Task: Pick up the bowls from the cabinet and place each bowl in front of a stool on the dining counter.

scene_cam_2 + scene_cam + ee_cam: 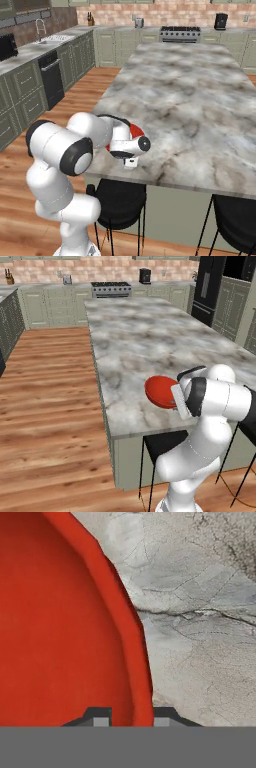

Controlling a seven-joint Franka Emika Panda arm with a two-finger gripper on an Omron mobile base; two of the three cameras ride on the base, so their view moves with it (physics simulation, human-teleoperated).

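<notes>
My gripper (131, 718) is shut on the rim of the glossy red bowl (60, 622), with one fingertip on each side of the rim. The bowl (159, 390) is tilted and sits low over the near end of the dining counter (140, 341), just ahead of my white wrist. In the right base view only a sliver of the red bowl (136, 132) shows behind the hand. A black stool (162, 443) stands under the counter edge right below the bowl, and another stool (235, 220) stands further right. I cannot tell whether the bowl touches the marble (200, 612).
A stove (111, 288) and pale green base cabinets line the back wall, with a black fridge (207, 286) at the right. A counter with a sink (50, 40) runs along the left. Wooden floor (50, 406) lies left of the island.
</notes>
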